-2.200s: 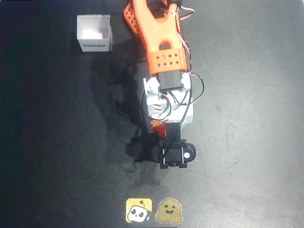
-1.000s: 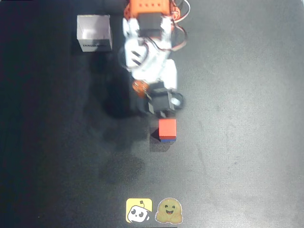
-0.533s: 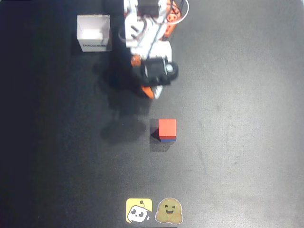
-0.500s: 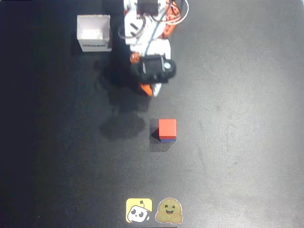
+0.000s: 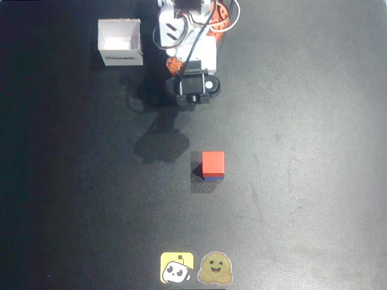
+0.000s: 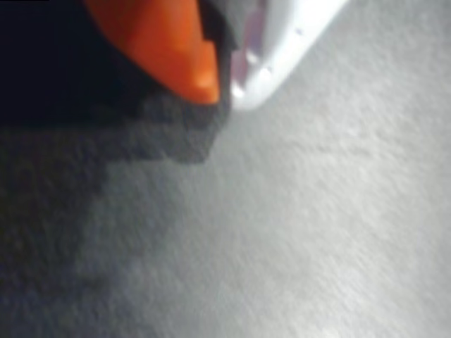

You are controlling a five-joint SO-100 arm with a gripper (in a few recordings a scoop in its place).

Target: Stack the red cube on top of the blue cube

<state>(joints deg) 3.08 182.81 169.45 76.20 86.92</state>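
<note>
Overhead view: dark table [image 5: 314, 121]; orange and white arm [image 5: 190, 36] at top centre; white open box [image 5: 120, 42] at upper left; gripper [image 6: 222, 88] folded near the arm base, fingertips together in the wrist view, holding nothing; red cube [image 5: 213, 163] mid-table, stacked on the blue cube [image 5: 213, 178], well apart from the gripper.

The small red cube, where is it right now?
In the overhead view, the small red cube sits atop the blue cube near the table's centre, below the gripper.

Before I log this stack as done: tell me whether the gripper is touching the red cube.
Apart. The overhead view shows bare dark table between the gripper and the red cube, which sits on the blue cube.
</note>
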